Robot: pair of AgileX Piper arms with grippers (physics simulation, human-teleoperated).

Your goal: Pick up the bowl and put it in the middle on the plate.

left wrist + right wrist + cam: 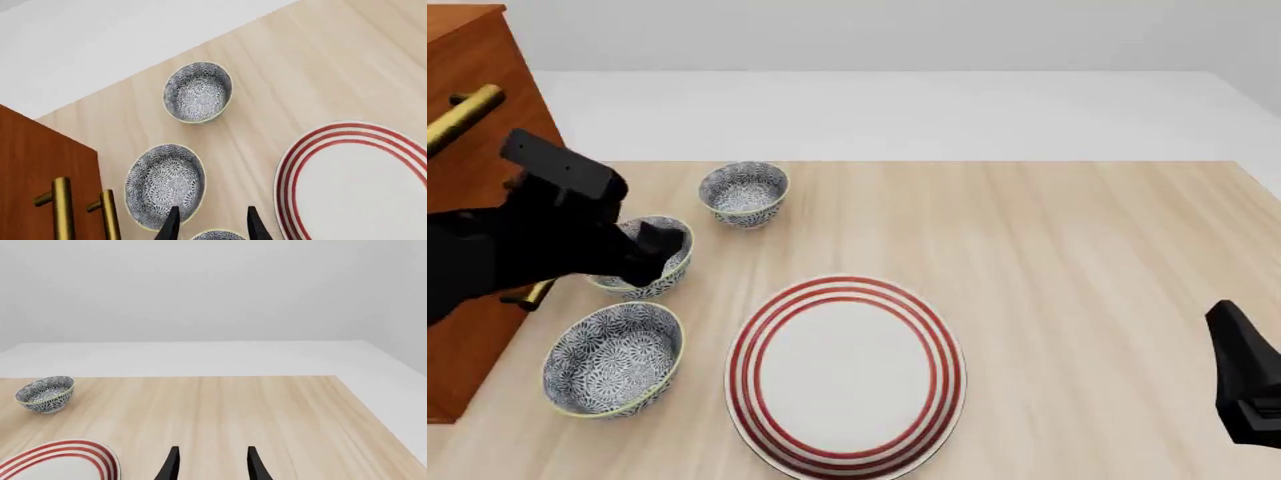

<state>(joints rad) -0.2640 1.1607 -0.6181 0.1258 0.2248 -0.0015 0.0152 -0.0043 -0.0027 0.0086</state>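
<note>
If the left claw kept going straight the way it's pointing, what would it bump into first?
Probably the nearest bowl, whose rim shows between the open fingertips of the left gripper. Beyond that lies bare table, though depth is hard to judge.

Wooden cabinet (474, 90) with brass bar handles (63, 210) sits along the left edge of the light wood table (1094, 300). The far patterned bowl (745, 191) sits near the far edge, on the left side.
</note>
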